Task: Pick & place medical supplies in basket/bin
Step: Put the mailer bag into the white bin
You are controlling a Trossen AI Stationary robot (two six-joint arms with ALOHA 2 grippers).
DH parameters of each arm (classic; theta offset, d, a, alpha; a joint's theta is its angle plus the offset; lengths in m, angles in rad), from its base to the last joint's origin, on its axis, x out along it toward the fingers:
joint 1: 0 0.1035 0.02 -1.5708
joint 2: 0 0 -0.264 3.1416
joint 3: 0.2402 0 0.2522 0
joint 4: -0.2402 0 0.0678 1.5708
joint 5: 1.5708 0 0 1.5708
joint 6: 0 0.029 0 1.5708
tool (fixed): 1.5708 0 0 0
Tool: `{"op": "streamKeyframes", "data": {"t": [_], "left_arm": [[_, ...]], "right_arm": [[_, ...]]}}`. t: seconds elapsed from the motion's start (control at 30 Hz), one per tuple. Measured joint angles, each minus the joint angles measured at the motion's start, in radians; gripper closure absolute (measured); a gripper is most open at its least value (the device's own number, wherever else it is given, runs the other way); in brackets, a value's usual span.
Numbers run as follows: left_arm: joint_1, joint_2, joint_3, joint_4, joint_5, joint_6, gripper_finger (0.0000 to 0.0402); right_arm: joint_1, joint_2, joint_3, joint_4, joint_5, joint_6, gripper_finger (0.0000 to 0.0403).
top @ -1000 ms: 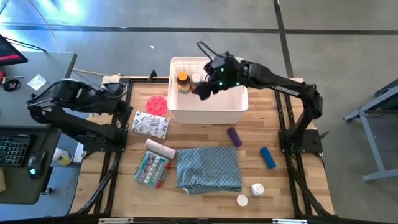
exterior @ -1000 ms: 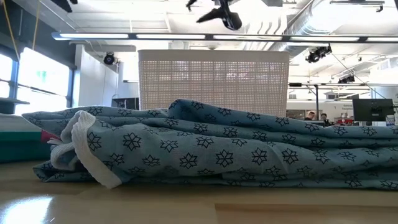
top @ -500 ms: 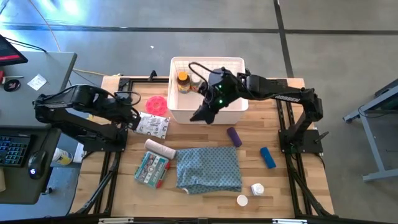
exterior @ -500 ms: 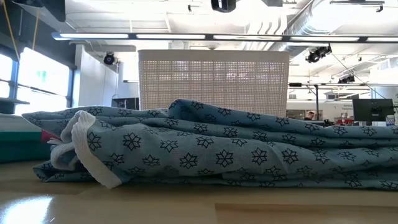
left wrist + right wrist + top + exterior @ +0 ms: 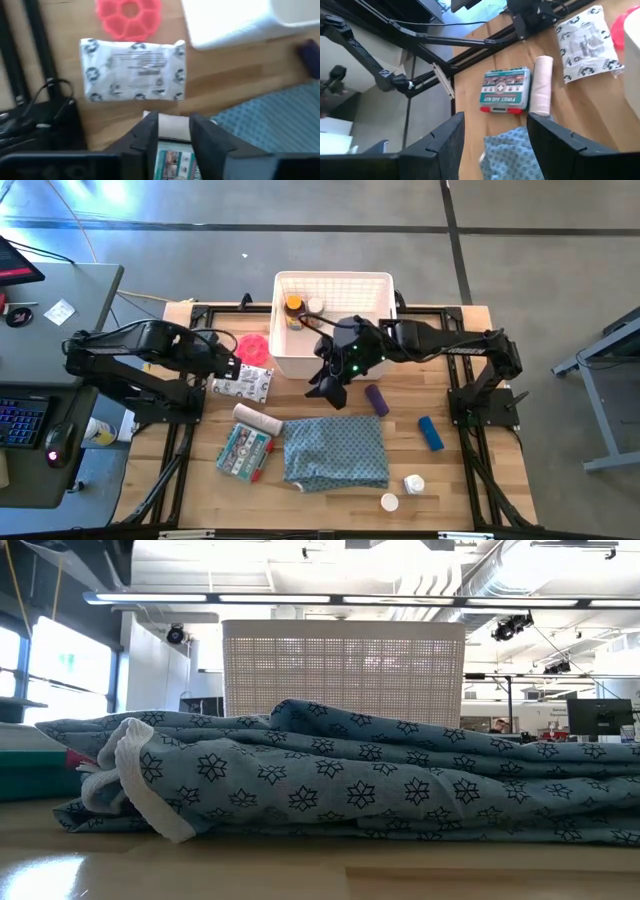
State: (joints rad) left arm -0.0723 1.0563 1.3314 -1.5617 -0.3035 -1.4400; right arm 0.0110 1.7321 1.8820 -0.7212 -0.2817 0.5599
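The white basket (image 5: 333, 328) stood at the far middle of the table, with the amber bottle (image 5: 294, 311) and a white-capped one already inside at its left end. The other supplies lay loose on the wood.

The right gripper (image 5: 327, 387) hung empty just off the basket's near wall, its fingers spread wide in the right wrist view. From it, the purple tube (image 5: 376, 399) lay close by at about four o'clock, the bandage roll (image 5: 258, 419) at about eight o'clock, and the first-aid packet (image 5: 505, 90) beyond that roll. The purple tube looked light, stiff and round, so it would likely roll if nudged; a grip across its middle seemed best. The bandage roll looked soft and would give under the fingers.

The left gripper (image 5: 172, 131) hovered empty over the left half of the table, fingers parted by a narrow gap. The white printed packet (image 5: 133, 69) lay just ahead of it, and the pink-red disc (image 5: 129, 13) beyond. The packet was probably light and crinkly, hard to lift flat; a pinch at an edge would suit.
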Motion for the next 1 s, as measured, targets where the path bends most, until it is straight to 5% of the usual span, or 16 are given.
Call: {"op": "streamKeyframes", "data": {"t": [0.13, 0.27, 0.53, 0.87, 1.0], "left_arm": [[0.027, 0.022, -0.046, -0.002, -0.045, -0.070, 0.0211], [0.118, 0.026, -0.141, -0.008, 0.058, -0.075, 0.0164], [0.298, 0.013, -0.328, 0.163, 0.150, 0.124, 0.0086], [0.718, 0.013, -0.421, 0.289, 0.280, 0.597, 0.0089], [0.870, 0.013, -0.444, 0.369, 0.438, 0.767, 0.0099]], "right_arm": [[0.029, 0.000, 0.000, 0.000, 0.011, -0.025, 0.0199], [0.050, 0.000, 0.000, 0.000, 0.054, -0.044, 0.0199], [0.048, 0.000, 0.000, -0.028, 0.077, -0.086, 0.0199], [-0.014, 0.000, 0.000, -0.015, 0.094, -0.108, 0.0199], [-0.045, 0.000, 0.000, -0.015, 0.112, -0.092, 0.0199]]}}
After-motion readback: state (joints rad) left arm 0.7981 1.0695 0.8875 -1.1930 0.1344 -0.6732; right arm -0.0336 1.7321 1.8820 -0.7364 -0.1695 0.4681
